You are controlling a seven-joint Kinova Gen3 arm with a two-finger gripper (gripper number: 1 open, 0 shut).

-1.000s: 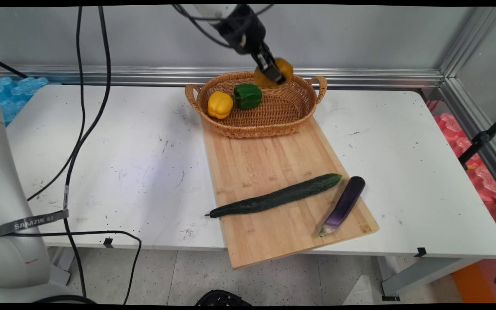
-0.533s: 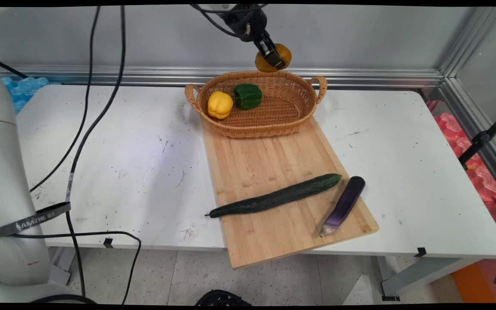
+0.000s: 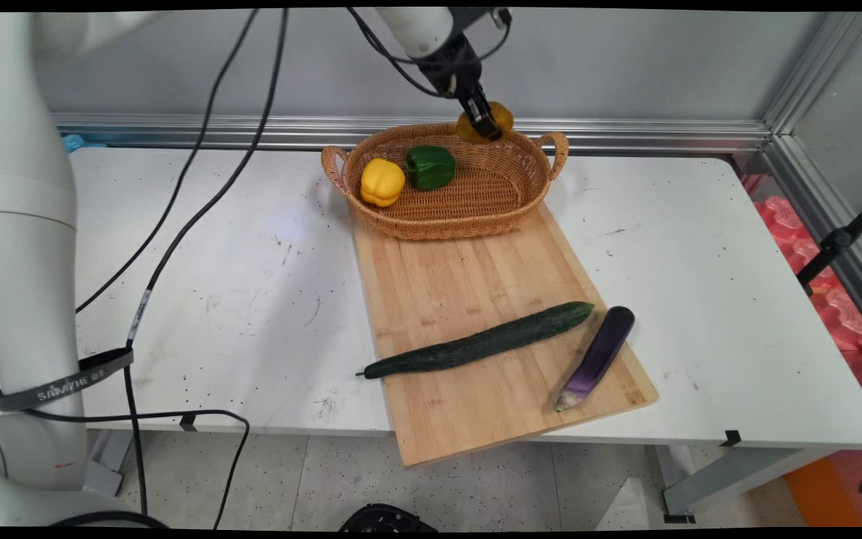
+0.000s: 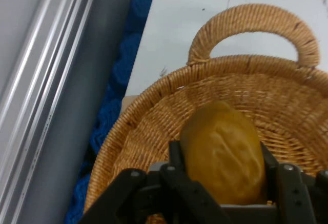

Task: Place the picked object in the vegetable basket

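A: From the main view, what has the black two-finger gripper (image 3: pixel 484 125) got?

B: It's pinching a rounded orange-brown potato-like object (image 3: pixel 494 118), held just above the far rim of the oval woven wicker basket (image 3: pixel 509 213), at the table's far edge. A yellow bell pepper (image 3: pixel 381 182) and a green bell pepper (image 3: pixel 430 166) sit at the basket's left end. The basket rests on the far end of the long wooden cutting board (image 3: pixel 468 292); a dark green cucumber (image 3: pixel 482 341) and a purple eggplant (image 3: pixel 598 355) lie near the board's near edge, tips close together.

A: And the hand view?

B: The fingers (image 4: pixel 177 157) clamp the orange-brown lump (image 4: pixel 224 153) on both sides, over the basket's wall (image 4: pixel 148 126) near one handle (image 4: pixel 251 26).

A: Risks?

B: I'd judge the smooth, rounded skin could slip out of so narrow a grip, landing outside the rim and rolling off the table's far edge.
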